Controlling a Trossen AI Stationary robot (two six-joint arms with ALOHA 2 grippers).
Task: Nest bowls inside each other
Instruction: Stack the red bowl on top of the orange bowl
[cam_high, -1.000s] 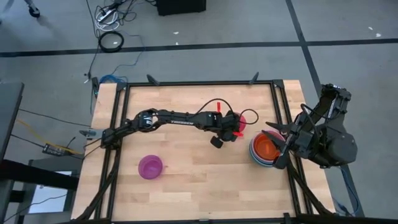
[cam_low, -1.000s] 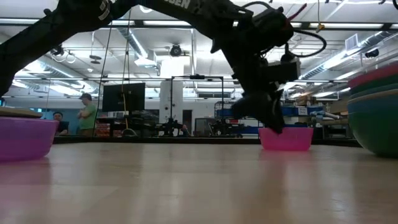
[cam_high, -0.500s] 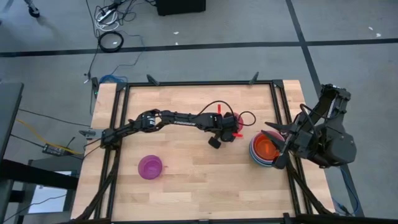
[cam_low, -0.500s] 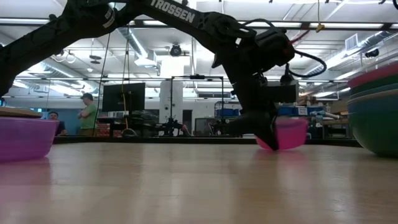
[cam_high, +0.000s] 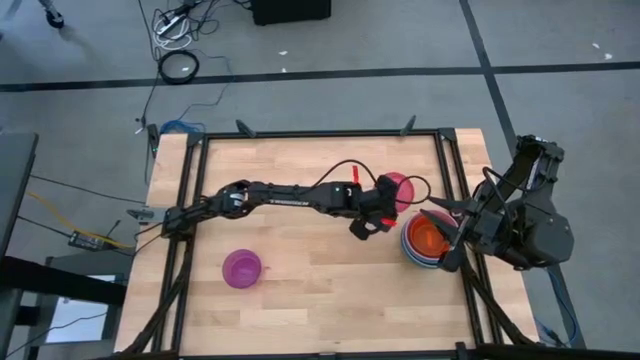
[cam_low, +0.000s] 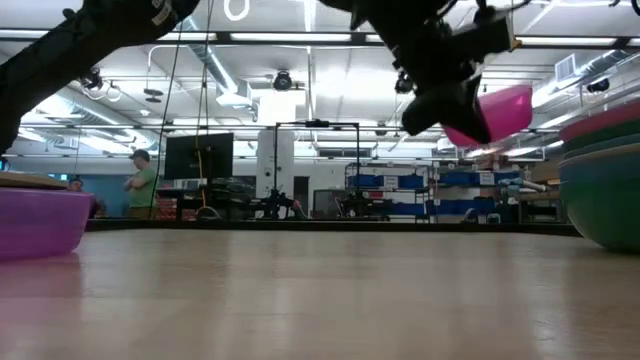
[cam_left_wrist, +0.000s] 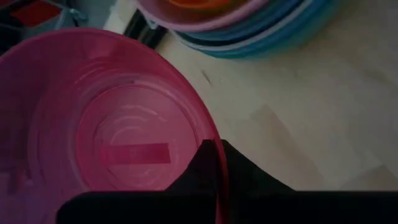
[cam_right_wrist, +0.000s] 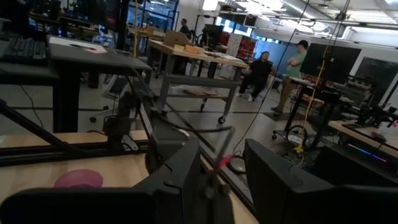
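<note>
A pink bowl (cam_high: 400, 188) hangs in the air with my left gripper (cam_high: 378, 212) shut on it, just left of a stack of nested bowls (cam_high: 428, 242) that has an orange one on top. In the low view the pink bowl (cam_low: 497, 110) hangs tilted well above the table. A magenta bowl (cam_high: 243, 268) rests on its base near the table's left front. My right gripper (cam_right_wrist: 217, 180) is open and held level, high over the table's right edge beside the stack. My left gripper holds the pink bowl by its rim (cam_left_wrist: 210, 134), on the side nearest the arm. One finger (cam_left_wrist: 199, 171) is inside the bowl and the other (cam_left_wrist: 252, 180) is outside. The fingers slant down from the table's left. The bowl is lifted clear and tilted.
The stack (cam_low: 603, 185) fills the right edge of the low view. A black frame rail (cam_high: 300, 133) runs round the wooden table. People and desks show in the room beyond the table.
My left gripper has shut on the pink bowl's rim. It has then risen and moved a little toward the stack at the table's right. The bowl, which stood on the table, first tipped and is now lifted clear and tilted.
</note>
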